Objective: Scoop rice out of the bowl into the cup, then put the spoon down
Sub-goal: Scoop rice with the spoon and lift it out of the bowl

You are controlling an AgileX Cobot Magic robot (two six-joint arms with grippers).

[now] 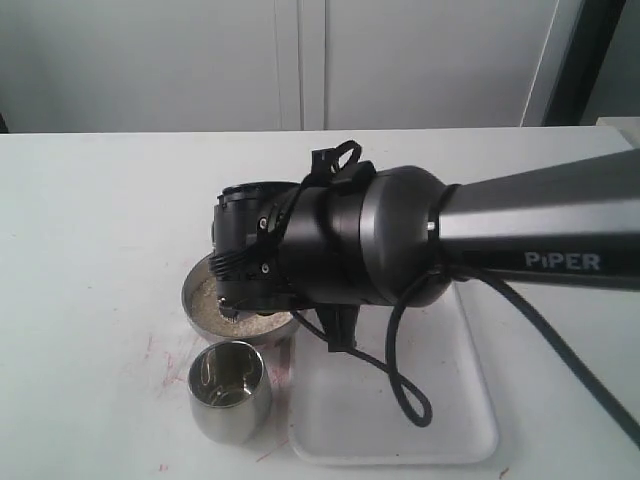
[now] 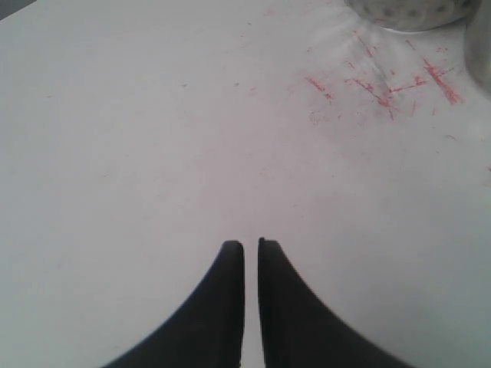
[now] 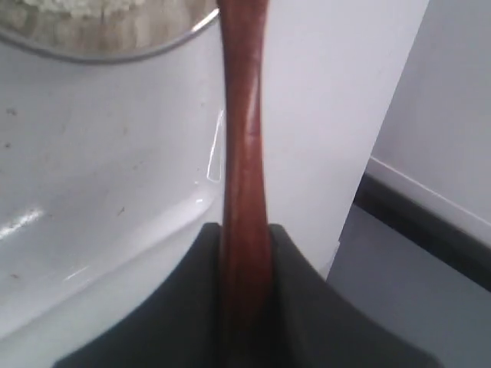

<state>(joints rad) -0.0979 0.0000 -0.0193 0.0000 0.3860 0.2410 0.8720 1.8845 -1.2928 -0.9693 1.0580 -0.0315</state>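
My right gripper (image 3: 245,226) is shut on the dark red-brown wooden spoon's handle (image 3: 244,138), which runs toward the steel bowl (image 3: 100,47). Off-white rice (image 3: 77,6) lies in the bowl. In the exterior view my right arm (image 1: 330,250) hangs over the bowl (image 1: 200,300) and hides the spoon's head; some rice (image 1: 210,303) shows. The steel cup (image 1: 230,392) stands upright just in front of the bowl. My left gripper (image 2: 251,244) is slightly open with nothing in it, high over bare table and well short of a shiny steel vessel (image 2: 406,11); which vessel it is I cannot tell.
A white tray (image 1: 440,400) lies right of the cup, with the right arm's black cable (image 1: 405,385) looping over it. Red scratch marks (image 2: 383,88) stain the white table near the vessels. The table's far edge meets a white wall (image 1: 300,60).
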